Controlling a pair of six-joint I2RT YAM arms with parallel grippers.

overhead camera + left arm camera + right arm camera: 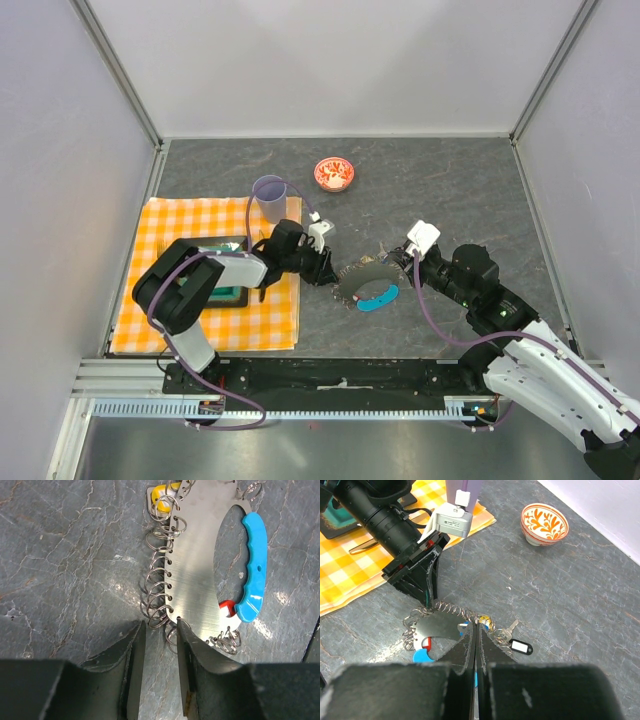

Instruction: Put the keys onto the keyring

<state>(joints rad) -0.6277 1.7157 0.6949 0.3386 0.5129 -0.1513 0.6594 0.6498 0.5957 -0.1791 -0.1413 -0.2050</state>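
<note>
The left gripper (159,632) stands parted at bottom centre, keyring (195,575) loops just between its fingers, while the right gripper (475,635), clenched tight, sits well above the keyring.

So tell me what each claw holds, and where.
Right claw: shut well above the keyring, grip unclear. Left claw: jaws apart by the keyring's edge, nothing visibly held.

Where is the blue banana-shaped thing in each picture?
Top view: the blue fob lies near the middle, between the two arms.
Left wrist view: upper right, a long curved strip.
Right wrist view: only a bit shows, lower left.
Shared landmark: the shiny keyring plate beside it.
</note>
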